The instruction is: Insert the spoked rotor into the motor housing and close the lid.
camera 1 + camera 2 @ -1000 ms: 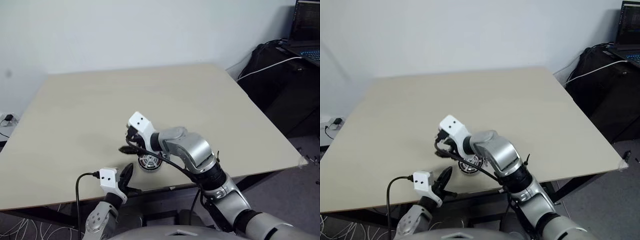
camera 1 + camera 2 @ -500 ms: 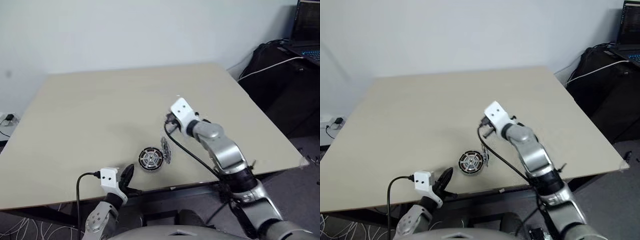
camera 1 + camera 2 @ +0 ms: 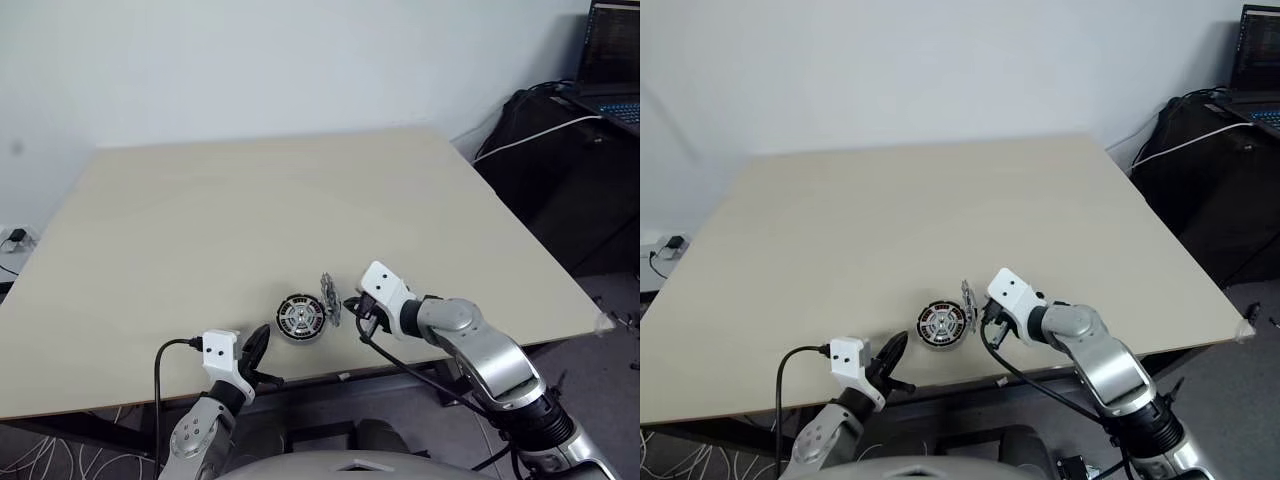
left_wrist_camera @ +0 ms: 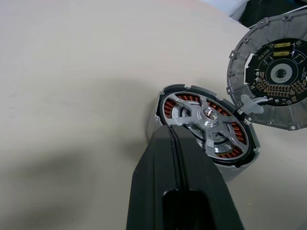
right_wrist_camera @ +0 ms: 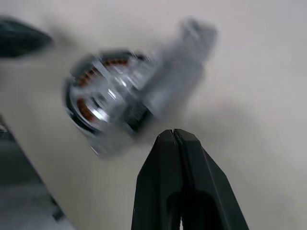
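Housing: one housing point(image 3: 300, 318) is sitting near the table's front edge, the one rotor point(image 4: 207, 120) lying inside its copper ring.
Lid: one lid point(image 3: 329, 297) is standing open, hinged at the housing's right side.
Left gripper point(image 3: 256, 352): clenched, empty, just left of the housing.
Right gripper point(image 3: 352, 305): clenched, empty, just right of the lid.
Table point(image 3: 250, 210): one beige top.
Room: pale wall behind; one laptop point(image 3: 612, 70) is glowing far right of the housing.

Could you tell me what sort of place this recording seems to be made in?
Probably an office or lab workspace: a plain beige table against a bare white wall, a laptop on a dark side desk with a white cable, and a motor housing laid out for assembly.
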Tool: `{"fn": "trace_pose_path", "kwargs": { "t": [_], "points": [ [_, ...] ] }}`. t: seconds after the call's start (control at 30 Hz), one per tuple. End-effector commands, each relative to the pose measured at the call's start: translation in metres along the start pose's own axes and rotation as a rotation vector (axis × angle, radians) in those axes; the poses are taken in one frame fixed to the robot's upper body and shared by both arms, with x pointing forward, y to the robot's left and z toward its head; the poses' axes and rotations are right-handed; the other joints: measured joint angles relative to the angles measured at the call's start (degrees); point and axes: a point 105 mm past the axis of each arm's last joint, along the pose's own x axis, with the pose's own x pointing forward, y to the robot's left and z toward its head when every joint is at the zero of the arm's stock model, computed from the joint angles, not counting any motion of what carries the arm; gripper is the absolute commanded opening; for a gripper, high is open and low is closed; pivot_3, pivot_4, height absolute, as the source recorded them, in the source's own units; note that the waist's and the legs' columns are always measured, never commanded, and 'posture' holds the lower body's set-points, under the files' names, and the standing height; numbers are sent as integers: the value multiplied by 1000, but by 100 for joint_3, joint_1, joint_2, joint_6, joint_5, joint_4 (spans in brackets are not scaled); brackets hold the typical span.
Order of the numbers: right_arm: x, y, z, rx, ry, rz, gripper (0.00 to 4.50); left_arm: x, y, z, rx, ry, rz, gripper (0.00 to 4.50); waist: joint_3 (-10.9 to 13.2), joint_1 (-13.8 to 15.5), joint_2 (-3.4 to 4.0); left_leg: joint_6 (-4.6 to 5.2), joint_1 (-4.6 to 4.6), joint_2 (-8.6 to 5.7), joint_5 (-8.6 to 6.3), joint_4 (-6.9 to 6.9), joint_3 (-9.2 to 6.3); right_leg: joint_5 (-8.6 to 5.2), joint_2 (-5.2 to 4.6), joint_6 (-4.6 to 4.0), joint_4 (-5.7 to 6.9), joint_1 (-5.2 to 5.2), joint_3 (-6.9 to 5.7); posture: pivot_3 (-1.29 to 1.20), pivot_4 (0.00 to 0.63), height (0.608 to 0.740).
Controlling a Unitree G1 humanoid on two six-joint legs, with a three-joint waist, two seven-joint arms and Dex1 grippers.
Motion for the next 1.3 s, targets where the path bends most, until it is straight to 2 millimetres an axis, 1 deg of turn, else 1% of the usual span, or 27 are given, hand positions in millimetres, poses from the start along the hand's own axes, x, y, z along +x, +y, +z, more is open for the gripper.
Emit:
{"fn": "trace_pose_path", "kwargs": {
  "t": [0.03,0.2,0.37,0.47,0.57,0.73,0.83,0.9,1.0,1.03,1.07,1.13,1.3],
  "points": [
    [-1,-2,18,10,-90,-7,44,2,0,8,6,-36,-14,0,2,7,-4,0,0,-1,0,0,0,1,0,1,-2,0,0,0,0,740],
    [9,8,25,28,-126,50,44,1,2,7,8,-35,-11,0,3,6,-5,0,-1,0,-1,-4,-2,2,-1,-2,-2,-5,0,0,0,740],
    [30,21,24,59,-114,118,44,1,5,6,11,-38,-7,0,3,-6,-4,0,2,2,-1,-4,-1,1,0,-3,1,-3,0,0,0,740],
    [40,26,19,72,-95,152,44,1,6,7,12,-41,-4,0,2,-5,-3,-1,2,-1,0,-4,-1,7,2,-12,1,-3,0,0,0,740],
    [53,31,11,85,-62,178,44,0,7,7,13,-44,0,0,1,-6,-2,0,3,-3,0,-4,-1,18,5,-30,1,-3,0,0,0,740],
    [73,32,-5,96,-3,176,44,-1,7,7,16,-44,3,0,-7,-24,5,-1,8,-3,0,-6,0,18,10,-31,4,-2,2,0,0,740],
    [77,31,-8,91,6,170,44,-1,7,7,17,-45,5,0,-20,-22,15,-1,17,-3,0,-5,1,16,11,-27,4,7,1,0,0,740],
    [74,30,0,55,-44,162,44,-2,7,8,17,-46,8,0,-25,-16,18,-1,18,-3,0,-5,1,15,11,-24,4,9,1,0,0,740],
    [61,31,21,-6,-158,184,44,-3,7,8,15,-46,11,0,-25,-12,18,-1,17,-4,0,-5,1,11,11,-17,4,8,1,0,0,740],
    [57,30,25,-21,-183,182,426,-3,6,8,14,-46,11,0,-24,-11,18,-1,15,-5,0,-5,0,10,10,-17,4,7,1,0,0,740],
    [55,28,26,-32,-194,180,633,-3,6,9,13,-47,11,0,-22,-13,19,0,15,-5,0,-5,0,10,9,-17,4,7,1,0,0,740],
    [52,24,27,-47,-207,174,1216,-2,5,10,12,-47,8,0,-21,-22,19,0,12,-5,0,-5,0,8,10,-13,4,4,2,0,0,740],
    [53,13,22,-52,-207,161,2859,0,3,11,13,-48,0,0,-20,-19,17,0,14,-3,0,-6,0,5,11,-10,4,5,1,0,0,740]
  ]
}}
